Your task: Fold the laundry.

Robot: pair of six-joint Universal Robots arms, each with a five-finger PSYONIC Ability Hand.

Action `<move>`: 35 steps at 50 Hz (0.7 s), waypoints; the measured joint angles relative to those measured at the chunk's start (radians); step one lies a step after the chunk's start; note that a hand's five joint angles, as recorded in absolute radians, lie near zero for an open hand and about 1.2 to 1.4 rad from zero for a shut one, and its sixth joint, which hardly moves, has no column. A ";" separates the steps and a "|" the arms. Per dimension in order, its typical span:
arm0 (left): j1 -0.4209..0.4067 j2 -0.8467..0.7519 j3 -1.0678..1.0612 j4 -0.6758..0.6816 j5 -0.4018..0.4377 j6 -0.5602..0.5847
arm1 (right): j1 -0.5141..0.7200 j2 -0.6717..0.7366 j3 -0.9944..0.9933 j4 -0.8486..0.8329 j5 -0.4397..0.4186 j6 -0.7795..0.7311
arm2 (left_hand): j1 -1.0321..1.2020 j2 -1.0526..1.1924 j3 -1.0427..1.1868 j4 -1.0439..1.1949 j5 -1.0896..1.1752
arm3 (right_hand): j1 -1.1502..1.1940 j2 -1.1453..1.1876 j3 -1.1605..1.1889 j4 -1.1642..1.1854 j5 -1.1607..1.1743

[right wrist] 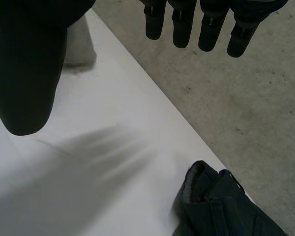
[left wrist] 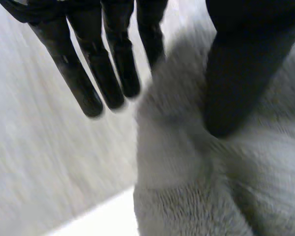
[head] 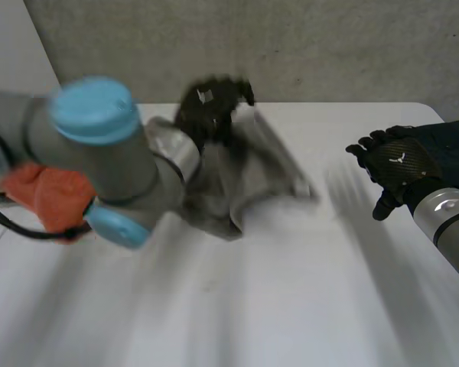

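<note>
I'm seeing the white table (head: 291,306) running across the head view, its near part cut off by the frame. The left arm (head: 99,145) is looming big at the left w/ its light-blue cap. It's blocking the table behind it plus part of the grey cloth (head: 249,172). That cloth, the laundry item in play, is sitting mid-table toward the far edge. It's being pulled up into a peak under the left hand (head: 213,103), w/ its lower folds trailing onto the table. In the left wrist view it's showing a fuzzy, towel-like nap.

A dark cloth (head: 453,141) is lying at the far right corner, cut off by the frame edge. In the right wrist view it's crumpled, w/ a seam showing, and straddling the table edge above the grey floor (right wrist: 246,98). An orange cloth (head: 50,195) is peeking out beneath the left arm at the table's left side, mostly hidden, so I can't tell its shape.

Left hand: fingers (left wrist: 103,73) are reaching out straight and close together, and the thumb (left wrist: 241,78) is pressing into the grey cloth, which is bunching up btw them. I'm reading that as a pinch, though the contact pt itself is hidden behind the thumb.

The right hand (head: 398,162) is hovering over the table's right side, near the dark cloth but apart from it. Its fingers are straight and slightly spread, thumb well apart, holding nothing.

A small white mark is showing on the back of each hand, too small to read.
</note>
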 measured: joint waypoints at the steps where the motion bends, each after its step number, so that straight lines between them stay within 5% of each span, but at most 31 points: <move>1: -0.004 -0.019 -0.015 -0.008 0.009 -0.007 | -0.003 0.000 -0.001 0.000 0.001 0.000 | -0.189 -0.169 -0.188 -0.171 -0.155 | 0.000 0.000 0.000 0.000 0.000; 5: -0.007 -0.034 -0.072 -0.029 0.062 -0.023 | -0.011 0.001 -0.005 0.002 0.014 0.001 | -0.366 -0.445 -0.465 -0.480 -0.318 | 0.000 0.000 0.000 0.000 0.000; 21: 0.268 0.235 -0.264 -0.024 0.125 0.007 | 0.036 -0.083 -0.016 0.104 0.044 0.041 | -0.365 -0.455 -0.469 -0.484 -0.318 | 0.000 0.000 0.000 0.000 0.000; 28: 0.399 0.187 -0.333 -0.026 0.123 0.233 | 0.158 -0.150 -0.032 0.250 0.028 0.030 | -0.321 -0.427 -0.465 -0.455 -0.314 | 0.000 0.000 0.000 0.000 0.000; 35: 0.474 0.018 -0.308 -0.031 0.127 0.515 | 0.326 -0.042 -0.072 0.231 0.037 -0.020 | -0.161 -0.278 -0.302 -0.303 -0.156 | 0.000 0.000 0.000 0.000 0.000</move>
